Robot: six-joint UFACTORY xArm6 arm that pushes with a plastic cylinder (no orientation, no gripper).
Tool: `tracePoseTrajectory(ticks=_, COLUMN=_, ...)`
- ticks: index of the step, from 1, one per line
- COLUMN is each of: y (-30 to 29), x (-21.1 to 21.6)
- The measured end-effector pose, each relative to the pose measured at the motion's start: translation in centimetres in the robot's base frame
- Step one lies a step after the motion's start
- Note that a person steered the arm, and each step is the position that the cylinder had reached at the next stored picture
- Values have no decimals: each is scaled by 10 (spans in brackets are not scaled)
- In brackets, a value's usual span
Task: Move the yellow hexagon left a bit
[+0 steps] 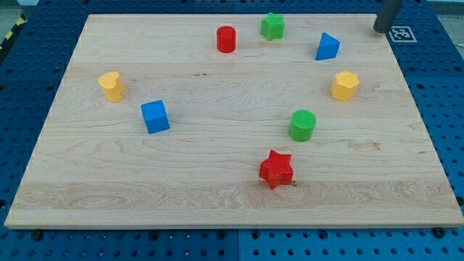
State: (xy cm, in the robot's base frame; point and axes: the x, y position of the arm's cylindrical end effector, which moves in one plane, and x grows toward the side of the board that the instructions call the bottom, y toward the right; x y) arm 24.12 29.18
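Down-left of my tip (380, 29), which holds nothing at the desk's (217, 181) top-right corner, sits the untouched yellow hexagon (345, 85); approach pending, I'd circle to its right side.

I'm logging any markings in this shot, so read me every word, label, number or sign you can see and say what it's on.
No readable words, letters or numbers anywhere.
One sign only: a black-and-white square fiducial marker on the blue perforated base, beside the wooden board's top right corner; a pattern, no text.
The coloured blocks carry no markings.
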Motion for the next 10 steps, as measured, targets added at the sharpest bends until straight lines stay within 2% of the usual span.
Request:
tracePoseTrajectory(ticks=1, y=-9, x=0)
tracePoseTrajectory(ticks=2, y=-61, x=3)
tracePoseTrajectory(ticks=7, y=-80, x=4)
tracePoseTrajectory(ticks=8, y=-127, x=3)
tracePoseTrajectory(ticks=10, y=-137, x=6)
